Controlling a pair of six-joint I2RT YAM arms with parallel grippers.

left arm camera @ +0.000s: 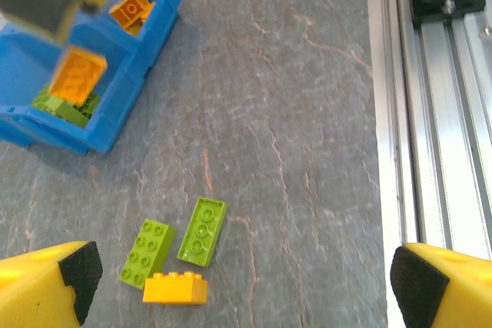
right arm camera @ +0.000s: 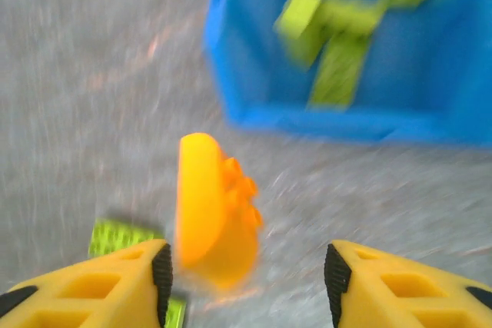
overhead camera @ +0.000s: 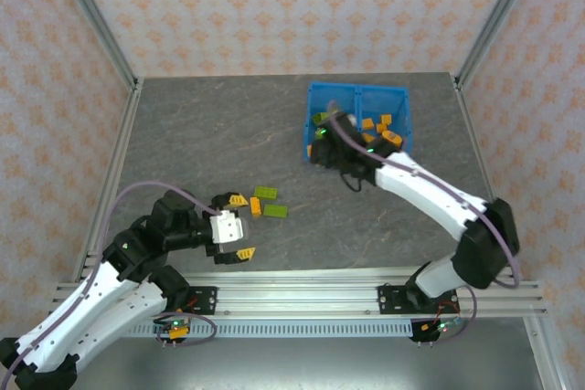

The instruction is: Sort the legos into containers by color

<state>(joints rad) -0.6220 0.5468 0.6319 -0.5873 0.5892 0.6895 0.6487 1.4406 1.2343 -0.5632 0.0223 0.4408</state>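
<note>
My right jaws stand wide apart with a blurred orange brick [right arm camera: 215, 213] between them, nearer one pad, over the table [right arm camera: 92, 74] just short of the blue bin [right arm camera: 346, 124]. The compartment facing them holds olive-green bricks [right arm camera: 338, 74]. My left jaws are spread too and empty, above two loose green bricks [left arm camera: 204, 230] and a loose orange brick [left arm camera: 175, 288] lying close together on the table, well apart from the bin.
</note>
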